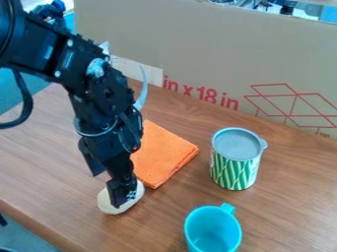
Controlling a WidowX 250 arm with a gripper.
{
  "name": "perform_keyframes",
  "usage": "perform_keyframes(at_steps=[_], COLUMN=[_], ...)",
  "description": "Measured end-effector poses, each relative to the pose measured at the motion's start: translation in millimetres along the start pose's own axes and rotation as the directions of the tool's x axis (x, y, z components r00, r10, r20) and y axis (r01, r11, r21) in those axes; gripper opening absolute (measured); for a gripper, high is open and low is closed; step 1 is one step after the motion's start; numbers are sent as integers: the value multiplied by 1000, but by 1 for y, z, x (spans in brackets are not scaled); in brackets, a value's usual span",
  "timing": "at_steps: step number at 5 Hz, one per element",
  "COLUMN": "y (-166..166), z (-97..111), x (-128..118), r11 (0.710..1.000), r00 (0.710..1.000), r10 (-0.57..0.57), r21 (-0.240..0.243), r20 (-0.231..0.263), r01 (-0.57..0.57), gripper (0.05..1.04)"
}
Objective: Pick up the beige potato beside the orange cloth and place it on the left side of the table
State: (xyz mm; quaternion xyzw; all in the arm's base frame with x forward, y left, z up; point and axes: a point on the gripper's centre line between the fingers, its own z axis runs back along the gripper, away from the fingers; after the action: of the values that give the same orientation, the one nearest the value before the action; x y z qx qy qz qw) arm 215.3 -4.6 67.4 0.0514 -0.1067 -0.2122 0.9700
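The gripper points downward, with its tips at a pale oval object. The jaw opening cannot be determined from this angle, nor can it be established whether the jaws grip the object or only touch it. The object lies on the wooden table, toward the near left edge, and extends from both sides of the gripper tips.

A folded orange cloth lies flat just beyond the object. The arm covers part of its left side; contact between cloth and object cannot be confirmed. The arm enters from the upper left, with a black cable looped beside it.

To the right of the cloth, and apart from it, a cylindrical can stands upright. It has a green-and-white patterned wall and a grey lid with a tab at the right. A turquoise mug stands upright nearer the camera, mouth upward, handle directed toward the can. A cardboard panel with red markings stands along the far edge of the table.
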Motion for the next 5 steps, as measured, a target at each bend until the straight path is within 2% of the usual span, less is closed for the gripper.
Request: perform_keyframes(at_steps=[1, 2, 3, 4, 5], y=[5, 7, 4, 3, 7], z=[0, -2, -11, -16, -26], x=[4, 7, 3, 6, 4], r11=[999, 996, 995, 992, 993], r00=[999, 995, 995, 994, 993], r10=[28, 83, 95, 111, 113], r21=[43, 28, -27, -56, -31], r20=[26, 56, 26, 13, -28], r01=[-29, -84, -95, -110, -114], gripper=[1002, 1002, 1002, 1002, 1002])
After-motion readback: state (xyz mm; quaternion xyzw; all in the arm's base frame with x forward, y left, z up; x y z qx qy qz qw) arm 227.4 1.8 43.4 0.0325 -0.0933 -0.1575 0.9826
